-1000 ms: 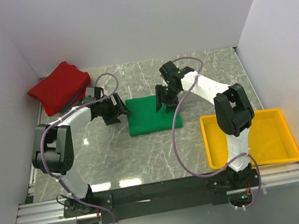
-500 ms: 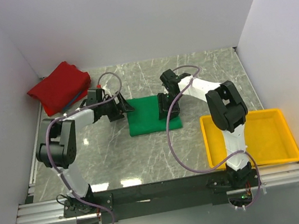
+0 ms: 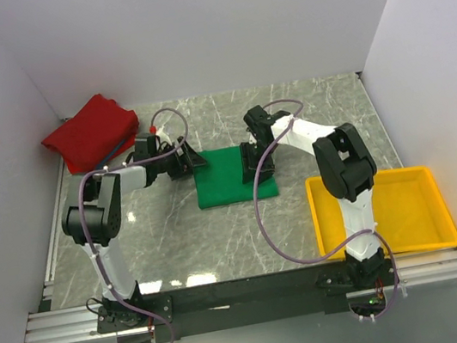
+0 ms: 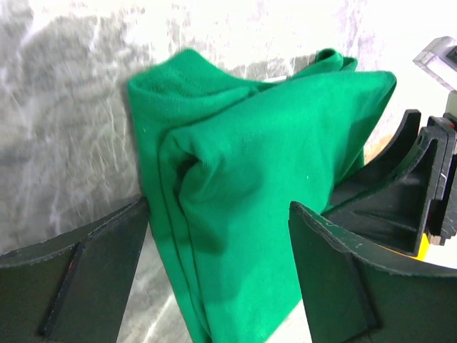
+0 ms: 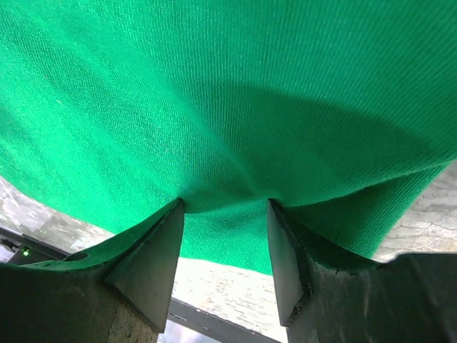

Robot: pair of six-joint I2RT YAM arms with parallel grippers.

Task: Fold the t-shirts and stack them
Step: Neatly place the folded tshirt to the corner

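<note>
Okay. Marble table [image 3: 324,113] with a yellow tray [image 3: 410,217] at its near right. The green shirt [image 3: 229,184] lies folded into a flat rectangle mid-table, between the two arms. The red shirt [image 3: 90,134] is a loose heap in the far left corner, well apart from it.

The left gripper [image 4: 218,207] sits at the green shirt's left edge. Its jaws are wide, with the folded corner between them and nothing clamped. The right gripper [image 5: 225,204] is at the right edge, jaws about half open with the hem in the gap. Can't tell whether they actually bite.

Handling, my read:
- Light, limp cotton in several layers, not fragile.
- It will sag and unfold if lifted by one point.
- Layers can slide on each other and on that smooth table.
- Take both side edges at once, pinch through all layers near the fold, lift level.
</note>
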